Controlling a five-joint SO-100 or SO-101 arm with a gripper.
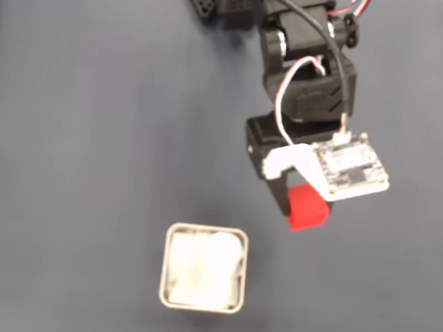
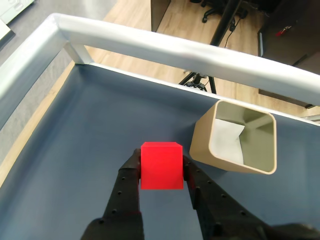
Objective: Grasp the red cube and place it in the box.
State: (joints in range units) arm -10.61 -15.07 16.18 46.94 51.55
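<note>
The red cube (image 1: 308, 208) (image 2: 161, 165) is clamped between my black gripper's (image 1: 301, 212) (image 2: 161, 172) two fingers and held above the dark blue table. The box (image 1: 166, 264) (image 2: 205, 140), a small square pale tray with rounded corners and a white crinkled lining, sits on the table. In the fixed view it lies below and to the left of the cube, apart from it. In the wrist view it sits to the upper right of the cube, its opening tilted toward me.
The arm's black body with white and red cables and a white camera board (image 1: 352, 166) reaches down from the top of the fixed view. A silver metal rail (image 2: 165, 47) edges the table in the wrist view, with wooden floor and chair legs beyond.
</note>
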